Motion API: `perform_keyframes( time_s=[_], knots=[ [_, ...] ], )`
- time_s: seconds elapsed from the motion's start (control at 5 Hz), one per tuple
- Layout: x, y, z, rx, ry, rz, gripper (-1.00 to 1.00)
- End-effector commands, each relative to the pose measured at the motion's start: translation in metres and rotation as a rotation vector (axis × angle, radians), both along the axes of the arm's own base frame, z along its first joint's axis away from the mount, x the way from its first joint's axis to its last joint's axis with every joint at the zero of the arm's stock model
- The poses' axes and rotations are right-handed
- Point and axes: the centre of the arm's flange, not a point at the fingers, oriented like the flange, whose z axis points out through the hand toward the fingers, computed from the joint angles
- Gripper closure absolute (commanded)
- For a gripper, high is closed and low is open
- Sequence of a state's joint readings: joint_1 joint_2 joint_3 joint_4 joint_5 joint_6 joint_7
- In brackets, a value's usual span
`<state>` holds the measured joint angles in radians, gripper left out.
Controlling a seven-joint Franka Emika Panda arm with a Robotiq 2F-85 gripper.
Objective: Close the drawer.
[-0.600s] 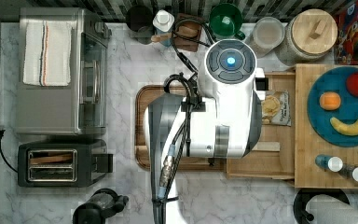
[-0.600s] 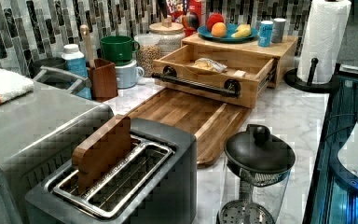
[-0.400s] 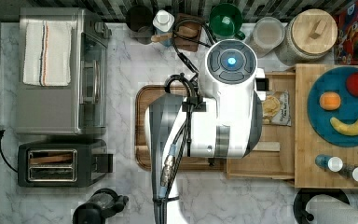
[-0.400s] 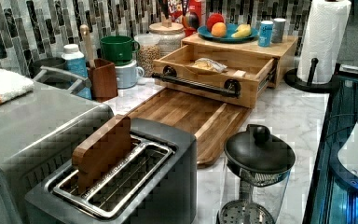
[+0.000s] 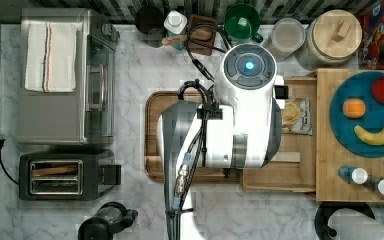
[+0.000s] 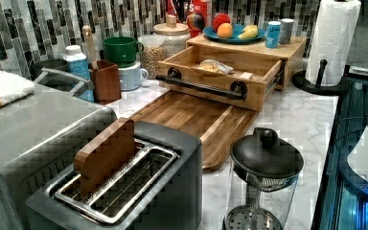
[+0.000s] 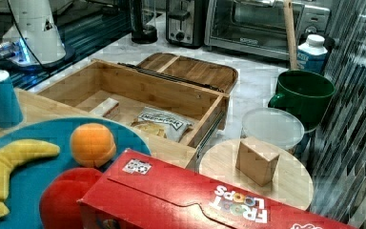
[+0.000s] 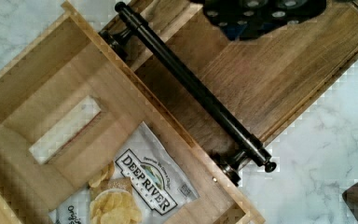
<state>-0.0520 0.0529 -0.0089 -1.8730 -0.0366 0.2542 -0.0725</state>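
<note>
The drawer [image 6: 220, 72] stands pulled well out of the bamboo block [image 6: 287, 50], chip bag [image 8: 140, 186] inside, closing not begun; the hand is together.

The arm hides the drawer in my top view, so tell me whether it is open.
Observer: Open. The left view shows the drawer pulled well out of its block.
Operator: Report the handle.
Observer: In the wrist view the handle is bare, hanging over the tray.
Operator: Read me the bag in there.
Observer: The bag says Deep River; it lies flat on the drawer floor.
</note>
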Motion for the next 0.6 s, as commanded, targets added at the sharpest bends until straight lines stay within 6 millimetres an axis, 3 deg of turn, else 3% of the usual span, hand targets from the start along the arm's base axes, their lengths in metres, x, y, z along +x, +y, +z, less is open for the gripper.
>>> perform_keyframes(
  time_s=[0.2, 0.6],
  knots=[
    [-0.018, 0.048, -0.008, -0.017, -0.099, 0.417, -1.0],
    [-0.027, 0.103, -0.024, -0.063, -0.125, 0.718, -1.0]
  ],
)
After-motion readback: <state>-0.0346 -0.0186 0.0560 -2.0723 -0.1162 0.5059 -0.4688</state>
